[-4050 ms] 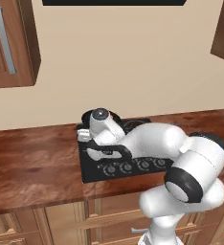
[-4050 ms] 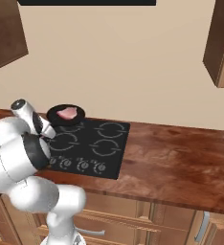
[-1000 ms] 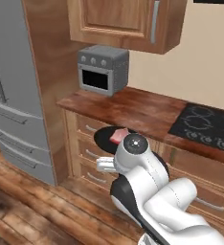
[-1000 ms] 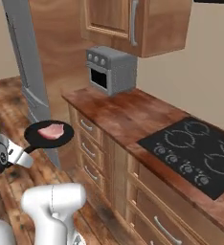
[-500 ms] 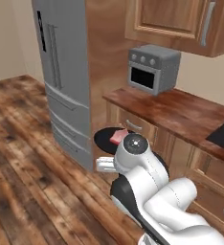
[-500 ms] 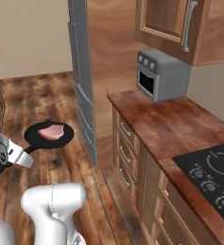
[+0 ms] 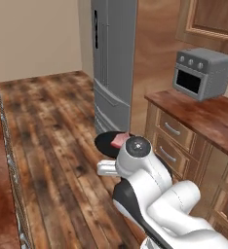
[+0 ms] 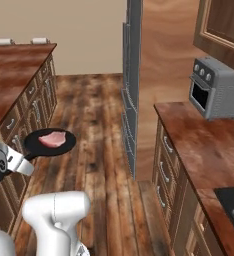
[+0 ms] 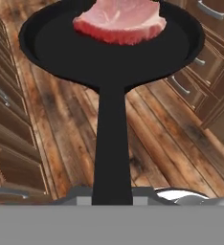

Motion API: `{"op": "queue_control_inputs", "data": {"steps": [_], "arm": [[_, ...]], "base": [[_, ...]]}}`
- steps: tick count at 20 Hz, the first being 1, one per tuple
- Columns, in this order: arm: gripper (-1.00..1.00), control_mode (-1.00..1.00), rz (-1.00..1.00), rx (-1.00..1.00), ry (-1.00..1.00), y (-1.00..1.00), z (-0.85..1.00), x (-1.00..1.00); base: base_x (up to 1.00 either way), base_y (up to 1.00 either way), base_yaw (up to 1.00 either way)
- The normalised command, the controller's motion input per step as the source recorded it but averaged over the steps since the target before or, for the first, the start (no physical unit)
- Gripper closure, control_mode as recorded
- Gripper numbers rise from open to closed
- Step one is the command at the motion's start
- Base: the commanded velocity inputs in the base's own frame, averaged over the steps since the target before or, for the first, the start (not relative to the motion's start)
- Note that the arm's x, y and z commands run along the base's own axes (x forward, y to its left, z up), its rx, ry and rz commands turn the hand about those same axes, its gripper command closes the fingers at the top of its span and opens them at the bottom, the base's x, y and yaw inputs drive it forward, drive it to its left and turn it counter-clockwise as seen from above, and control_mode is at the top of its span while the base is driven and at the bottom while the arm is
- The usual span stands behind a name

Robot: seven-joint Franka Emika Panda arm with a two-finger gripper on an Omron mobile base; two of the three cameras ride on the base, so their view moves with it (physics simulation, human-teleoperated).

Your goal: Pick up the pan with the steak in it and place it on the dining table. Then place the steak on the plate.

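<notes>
The black pan (image 8: 41,146) hangs in the air over the wooden floor, level, with the pinkish-red steak (image 8: 52,138) lying in it. My gripper (image 8: 30,154) is shut on the end of the pan's straight handle (image 9: 113,143). In the hand view the pan (image 9: 114,52) spreads across the top with the steak (image 9: 119,21) at its far side. In the left base view the pan (image 7: 106,143) and steak (image 7: 119,141) peek out behind my arm. The dining table and the blue plate are out of view.
A grey fridge (image 8: 134,75) stands ahead beside a wood-topped counter (image 8: 204,145) with a grey toaster oven (image 8: 216,95). Another counter with drawers (image 8: 19,65) runs along the left. Wooden floor (image 8: 94,120) lies between them.
The whole picture has shifted as the base turned: the stovetop has slid out, and the fridge and open floor have come to the middle. The pan stays in my gripper with the steak in it.
</notes>
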Motion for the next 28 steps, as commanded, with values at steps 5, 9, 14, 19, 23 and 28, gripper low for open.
{"op": "queue_control_inputs", "data": {"steps": [5,9,14,19,23,28], "arm": [[1.00,1.00,0.00,0.00,0.00,0.00,0.00,0.00],[1.00,1.00,0.00,0.00,0.00,0.00,0.00,0.00],[1.00,1.00,0.00,0.00,0.00,0.00,0.00,0.00],[1.00,1.00,0.00,0.00,0.00,0.00,0.00,0.00],[1.00,1.00,0.00,0.00,0.00,0.00,0.00,0.00],[1.00,1.00,0.00,0.00,0.00,0.00,0.00,0.00]], "base": [[0.00,0.00,0.00],[-0.01,0.00,0.00],[-0.32,-0.03,0.35],[-0.26,-0.06,0.45],[-0.24,-0.05,0.46],[-0.25,-0.05,0.46]]}}
